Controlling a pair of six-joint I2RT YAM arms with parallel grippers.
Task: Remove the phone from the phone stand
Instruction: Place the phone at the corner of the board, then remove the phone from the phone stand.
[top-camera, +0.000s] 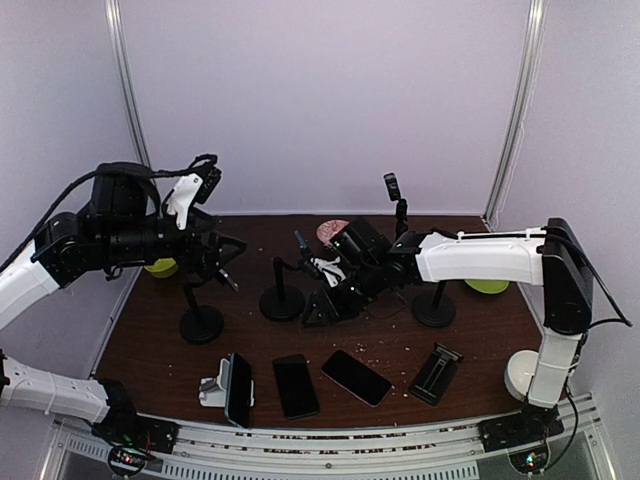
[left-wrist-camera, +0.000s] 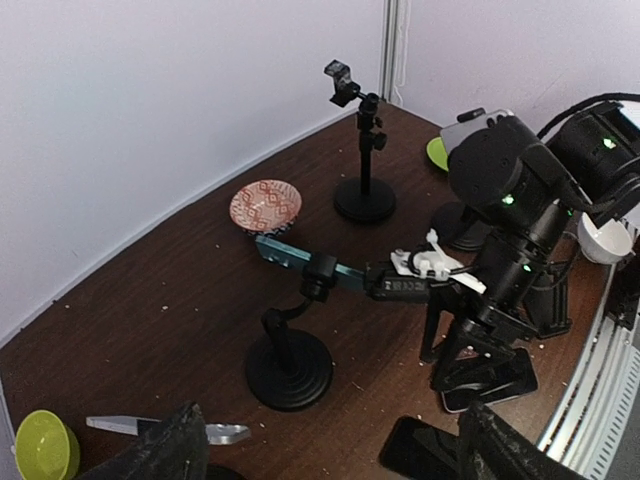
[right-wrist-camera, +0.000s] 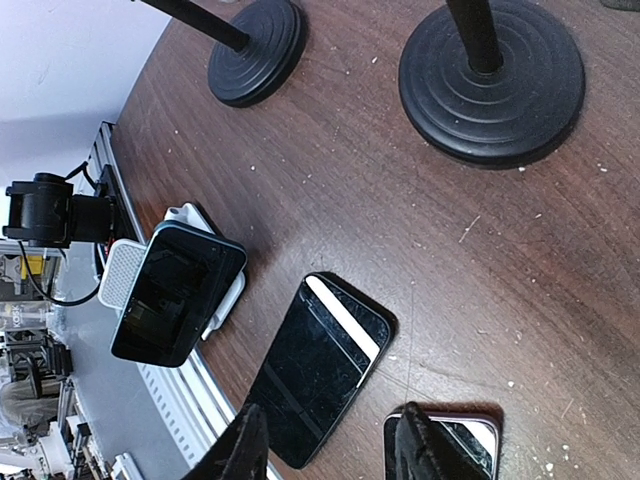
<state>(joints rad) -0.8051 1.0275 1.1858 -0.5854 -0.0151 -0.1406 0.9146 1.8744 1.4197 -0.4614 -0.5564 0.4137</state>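
Observation:
A teal phone (top-camera: 300, 243) (left-wrist-camera: 285, 252) is clamped edge-on in a black gooseneck phone stand (top-camera: 282, 302) (left-wrist-camera: 290, 370) at mid-table. A dark phone (top-camera: 238, 388) (right-wrist-camera: 175, 295) leans in a white stand (top-camera: 212, 390) (right-wrist-camera: 125, 275) near the front edge. My right gripper (top-camera: 322, 308) (right-wrist-camera: 332, 445) points down just right of the gooseneck stand. It is open and holds nothing, above two flat phones (right-wrist-camera: 320, 375) (right-wrist-camera: 445, 450). My left gripper (top-camera: 220, 258) (left-wrist-camera: 335, 460) hangs wide open and empty, left of the teal phone.
Round-base stands are at the left (top-camera: 201, 322), right (top-camera: 434, 308) and back (top-camera: 398, 200). A folding black stand (top-camera: 436, 373) lies front right. A patterned bowl (left-wrist-camera: 265, 205), green bowls (top-camera: 160, 266) (top-camera: 487, 286) and a white bowl (top-camera: 520, 372) ring the table.

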